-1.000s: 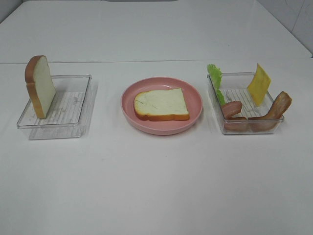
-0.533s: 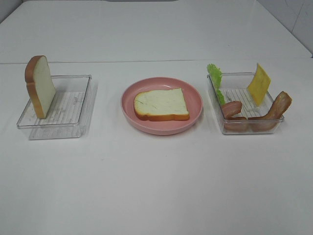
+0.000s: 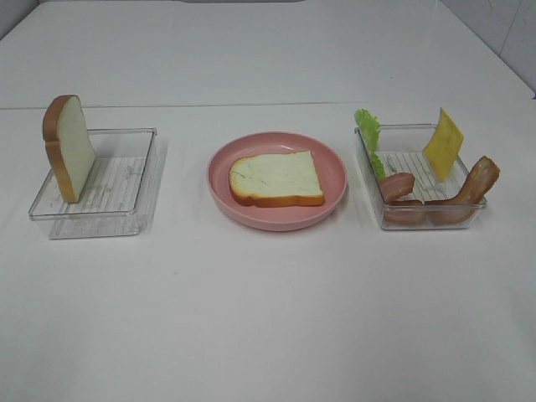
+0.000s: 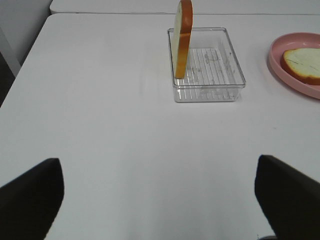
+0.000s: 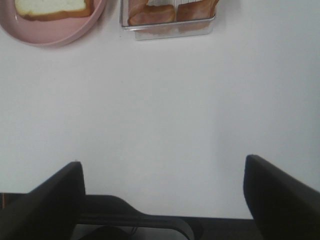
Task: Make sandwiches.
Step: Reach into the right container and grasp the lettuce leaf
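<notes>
One bread slice (image 3: pixel 276 178) lies flat on the pink plate (image 3: pixel 335 201); it also shows in the left wrist view (image 4: pixel 302 65) and the right wrist view (image 5: pixel 52 7). A second bread slice (image 3: pixel 69 147) stands on edge in the left clear tray (image 3: pixel 126 219), also in the left wrist view (image 4: pixel 183 37). The right clear tray (image 3: pixel 419 219) holds a lettuce leaf (image 3: pixel 368 134), a cheese square (image 3: pixel 444 144) and bacon strips (image 3: pixel 473 184). My left gripper (image 4: pixel 157 192) and right gripper (image 5: pixel 162 192) are open, empty, far from everything, near the table's front edge.
A seam (image 3: pixel 209 105) runs across the white table behind the trays. In the right wrist view the table's front edge (image 5: pixel 165 217) lies close beneath the gripper.
</notes>
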